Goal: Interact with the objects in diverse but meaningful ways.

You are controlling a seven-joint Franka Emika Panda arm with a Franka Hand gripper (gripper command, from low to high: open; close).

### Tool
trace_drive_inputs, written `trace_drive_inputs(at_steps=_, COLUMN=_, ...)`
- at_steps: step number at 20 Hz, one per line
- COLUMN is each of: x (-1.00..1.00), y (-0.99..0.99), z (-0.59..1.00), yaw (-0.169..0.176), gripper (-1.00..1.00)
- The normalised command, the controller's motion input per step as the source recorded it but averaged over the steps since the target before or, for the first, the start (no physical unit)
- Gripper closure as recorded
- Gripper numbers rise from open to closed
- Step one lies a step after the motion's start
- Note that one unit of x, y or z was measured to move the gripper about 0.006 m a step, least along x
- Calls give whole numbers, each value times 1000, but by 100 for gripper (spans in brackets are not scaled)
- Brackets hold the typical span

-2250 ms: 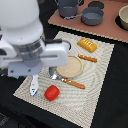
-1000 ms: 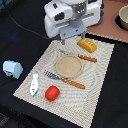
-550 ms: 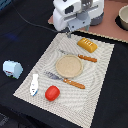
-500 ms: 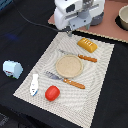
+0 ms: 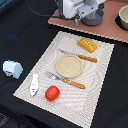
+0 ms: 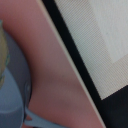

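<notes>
My gripper [image 5: 78, 20] hangs from the white arm at the back, over a pinkish board [image 5: 65, 22] and just at the exterior view's left of the dark grey pot [image 5: 94, 18]. Its fingers are too blurred to show whether they are open. The yellow bread loaf [image 5: 87, 45], red tomato [image 5: 52, 92] and small white bottle [image 5: 34, 84] lie on the pale placemat [image 5: 100, 85]. The white-and-blue milk carton [image 5: 12, 68] stands off the mat on the black cloth. The wrist view shows the board [image 6: 55, 75], the pot's grey edge [image 6: 12, 85] and a placemat corner [image 6: 100, 35].
A tan plate [image 5: 68, 65] sits mid-mat between an orange-handled knife [image 5: 80, 57] and an orange-handled fork [image 5: 67, 80]. A second bowl [image 5: 123, 17] stands on the board at the back right edge.
The arm has moved from the front of the mat near the bottle and tomato to the back, and now hangs over the board beside the pot. The objects have not moved.
</notes>
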Motion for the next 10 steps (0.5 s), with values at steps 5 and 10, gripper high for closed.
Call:
trace_drive_inputs(at_steps=5, x=57, y=722, z=88, yaw=63, gripper=-100)
trace_drive_inputs(at_steps=10, x=-2, y=698, z=144, yaw=54, gripper=-100)
